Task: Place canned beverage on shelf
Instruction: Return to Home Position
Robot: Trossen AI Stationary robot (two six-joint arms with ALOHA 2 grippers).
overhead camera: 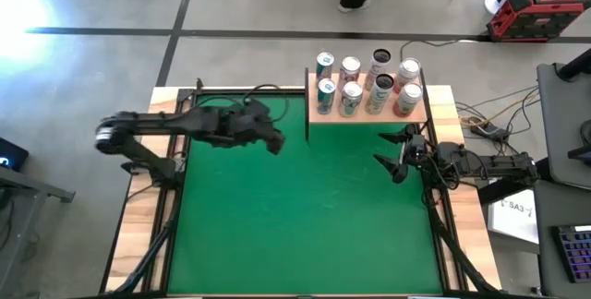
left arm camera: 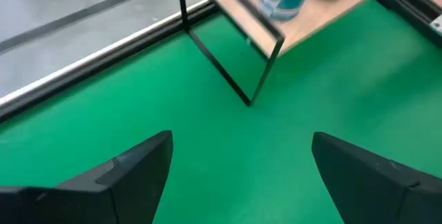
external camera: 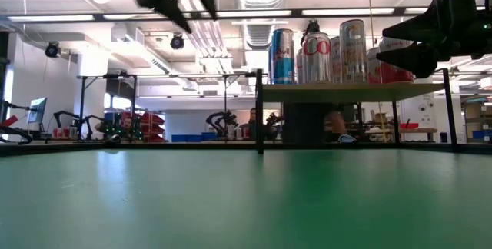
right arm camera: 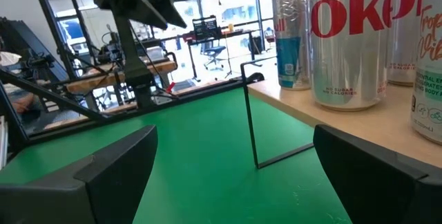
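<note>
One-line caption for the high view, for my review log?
Eight cans in two rows on the shelf; left gripper and right gripper open and empty above the green table.

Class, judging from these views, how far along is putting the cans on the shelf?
Done: eight cans stand on the shelf in two rows; none shows on the green table. In hand: nothing; the left gripper and right gripper are open and empty. Left: probably only returning home.
</note>
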